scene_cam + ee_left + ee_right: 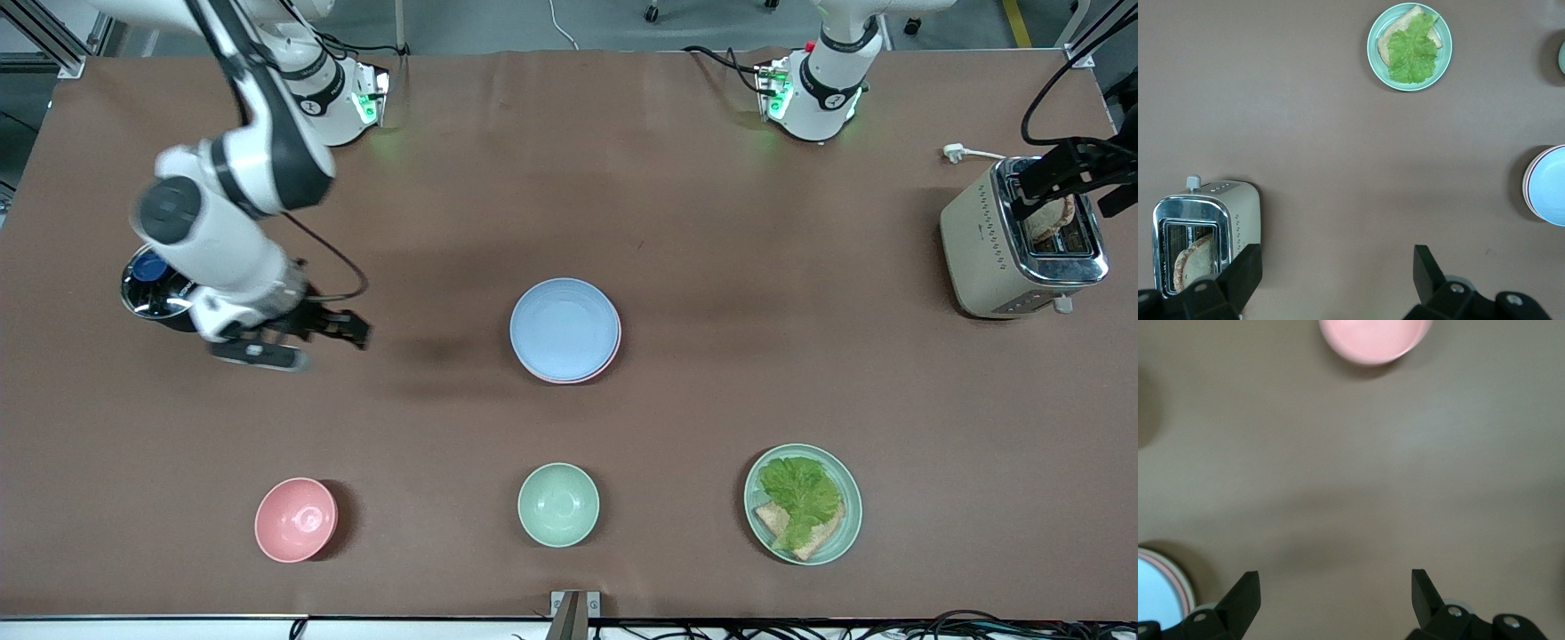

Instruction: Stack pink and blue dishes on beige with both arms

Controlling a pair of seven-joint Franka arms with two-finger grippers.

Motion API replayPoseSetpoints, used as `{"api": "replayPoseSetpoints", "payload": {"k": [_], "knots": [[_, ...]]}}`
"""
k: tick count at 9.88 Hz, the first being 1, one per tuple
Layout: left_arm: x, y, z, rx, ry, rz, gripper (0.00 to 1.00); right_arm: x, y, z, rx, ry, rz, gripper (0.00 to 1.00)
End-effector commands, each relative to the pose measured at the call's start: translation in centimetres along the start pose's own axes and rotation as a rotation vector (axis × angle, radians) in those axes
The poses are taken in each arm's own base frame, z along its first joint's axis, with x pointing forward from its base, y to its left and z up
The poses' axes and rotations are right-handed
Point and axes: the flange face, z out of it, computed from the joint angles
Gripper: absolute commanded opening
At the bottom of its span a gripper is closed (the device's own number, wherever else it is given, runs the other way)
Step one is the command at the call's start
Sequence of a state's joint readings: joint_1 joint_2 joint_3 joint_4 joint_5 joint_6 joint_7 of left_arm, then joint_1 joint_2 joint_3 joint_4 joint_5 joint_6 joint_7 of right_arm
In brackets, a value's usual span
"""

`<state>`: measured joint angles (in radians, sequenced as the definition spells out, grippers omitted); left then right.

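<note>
Nearest the front camera, a row of three dishes lies along the bench (676, 222) edge: a deep pink bowl (296, 519) toward the right arm's end, a small mint-green bowl (558, 504) in the middle, and a mint-green plate (842, 524) bearing lettuce and bread toward the left arm's end. Farther from the camera, at mid-bench, the blue plate (564, 328) lies on top of the pink plate (607, 359), of which only a thin crescent of rim shows; a beige plate under them cannot be made out, so whether the stack is complete cannot be told from these views. The right gripper (342, 327) hangs over bare bench toward the right arm's end, beside the stack and well apart from it, jaws spread wide and holding nothing. The left gripper (1338, 270) is over the toaster (1022, 240) at the left arm's end of the bench, jaws likewise wide and empty; a slice of bread stands in the toaster slot. Judged from their look, the plates are light, stiff and matte, probably not slippery, and shallow enough that the only practical hold is a pinch across the raised rim, one finger inside and one beneath the lip. Nested rims sit close together, so a pinch at the stack's edge could catch two plates at once.
</note>
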<state>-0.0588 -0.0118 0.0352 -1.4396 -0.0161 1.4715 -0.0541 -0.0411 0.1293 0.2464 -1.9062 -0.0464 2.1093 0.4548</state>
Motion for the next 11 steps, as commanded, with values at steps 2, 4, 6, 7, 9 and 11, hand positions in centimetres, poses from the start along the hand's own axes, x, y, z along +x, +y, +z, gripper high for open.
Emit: {"api": "replayPoseSetpoints", "payload": {"k": [2, 4, 6, 7, 9, 11], "knots": [[-1.7, 0.1, 0.7, -0.006, -0.035, -0.001, 1.0, 3.3, 9.7, -11.9, -0.062, 0.031, 0.066, 1.0], [-1.7, 0.6, 0.8, 0.029, -0.03, 0.011, 1.0, 4.3, 16.3, -18.0, -0.064, 0.016, 0.158, 1.0], [-1.8, 1.3, 0.9, 0.037, -0.032, 0.022, 1.0, 2.4, 17.2, -22.1, -0.032, -0.072, 0.17, 1.0], [-1.8, 0.9, 0.9, 0.029, -0.033, 0.015, 1.0, 1.6, 17.6, -23.8, -0.026, -0.05, 0.117, 1.0], [-1.9, 0.8, 0.8, 0.026, -0.033, 0.016, 1.0, 1.7, 18.9, -23.7, -0.021, -0.047, -0.037, 1.0], [-1.8, 0.7, 0.9, 0.026, -0.036, 0.019, 1.0, 2.0, 18.7, -23.8, -0.007, -0.027, -0.038, 1.0]]}}
